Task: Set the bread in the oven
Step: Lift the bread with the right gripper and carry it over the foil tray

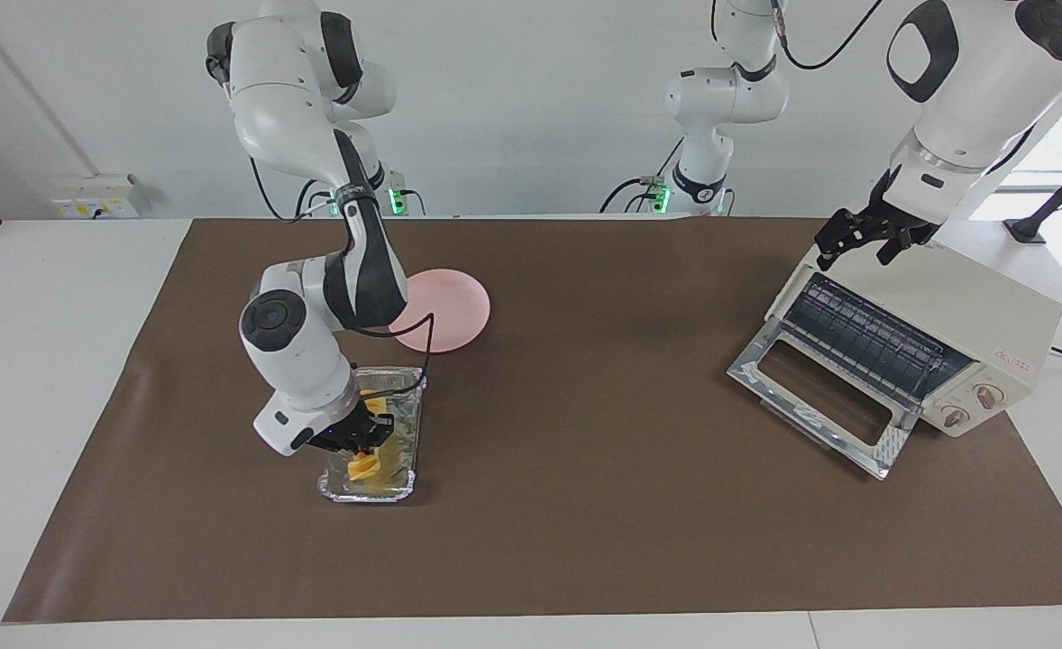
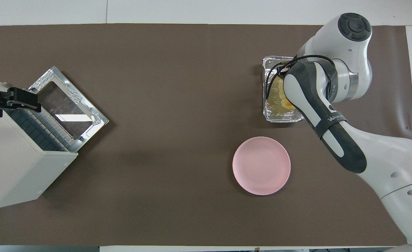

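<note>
One camera sits high across the worktop (image 1: 585, 541), facing the robots and looking down at a slant, the wall showing at the top. The other hangs above the robots' own end, looking forward and steeply down. Both stand well back and share the brown mat (image 2: 164, 105), oven (image 1: 937, 342), plate (image 2: 261, 165) and tray (image 1: 405, 469), turned half around.

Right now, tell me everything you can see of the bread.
The bread is a small golden-yellow loaf with crosswise ridges, lying low in the crinkled silver foil tray toward the right arm's end of the table, farther from the robots than the pink plate. The right hand is shut on it and hides its middle. In the overhead view the arm covers most of it.
</note>
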You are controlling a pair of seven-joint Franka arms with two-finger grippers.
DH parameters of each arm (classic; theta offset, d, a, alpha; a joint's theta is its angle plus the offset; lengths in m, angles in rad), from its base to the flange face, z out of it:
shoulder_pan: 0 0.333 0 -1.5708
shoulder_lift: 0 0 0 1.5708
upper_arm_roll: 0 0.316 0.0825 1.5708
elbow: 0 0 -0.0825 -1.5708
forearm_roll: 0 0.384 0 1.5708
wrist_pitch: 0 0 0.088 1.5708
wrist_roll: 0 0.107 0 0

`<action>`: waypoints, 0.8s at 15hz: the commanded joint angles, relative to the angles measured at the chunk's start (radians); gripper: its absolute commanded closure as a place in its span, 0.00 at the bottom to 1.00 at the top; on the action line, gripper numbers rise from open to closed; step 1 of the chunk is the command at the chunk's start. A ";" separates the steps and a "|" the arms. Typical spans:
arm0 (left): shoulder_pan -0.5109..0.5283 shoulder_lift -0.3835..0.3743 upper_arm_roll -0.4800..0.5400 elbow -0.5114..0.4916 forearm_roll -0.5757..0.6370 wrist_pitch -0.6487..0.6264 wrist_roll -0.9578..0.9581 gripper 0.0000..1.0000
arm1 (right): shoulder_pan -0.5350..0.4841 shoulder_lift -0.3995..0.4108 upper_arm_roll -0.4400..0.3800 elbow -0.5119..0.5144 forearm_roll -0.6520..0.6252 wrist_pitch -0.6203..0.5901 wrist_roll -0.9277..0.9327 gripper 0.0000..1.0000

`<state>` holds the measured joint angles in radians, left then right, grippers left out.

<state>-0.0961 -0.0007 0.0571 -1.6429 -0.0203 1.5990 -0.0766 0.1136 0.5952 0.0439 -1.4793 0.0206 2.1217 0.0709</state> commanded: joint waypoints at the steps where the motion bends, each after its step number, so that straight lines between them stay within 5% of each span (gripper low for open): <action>1: 0.001 -0.016 0.001 -0.014 -0.006 0.001 0.005 0.00 | -0.005 0.020 0.007 0.024 -0.005 0.006 -0.006 1.00; 4: 0.001 -0.016 0.001 -0.014 -0.006 -0.001 0.005 0.00 | -0.011 0.023 0.008 0.024 0.008 0.041 0.023 1.00; 5: 0.002 -0.016 0.001 -0.014 -0.006 -0.001 0.005 0.00 | -0.009 0.023 0.008 0.020 0.009 0.049 0.033 0.71; 6: 0.001 -0.016 0.003 -0.014 -0.007 -0.001 0.005 0.00 | -0.008 0.023 0.007 0.019 0.009 0.050 0.036 0.01; 12: 0.001 -0.016 0.003 -0.014 -0.006 -0.001 0.005 0.00 | -0.012 0.014 0.008 0.028 0.008 0.003 0.038 0.00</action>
<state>-0.0961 -0.0007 0.0571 -1.6429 -0.0203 1.5990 -0.0766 0.1117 0.6035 0.0437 -1.4752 0.0221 2.1499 0.0940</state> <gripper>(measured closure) 0.000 0.220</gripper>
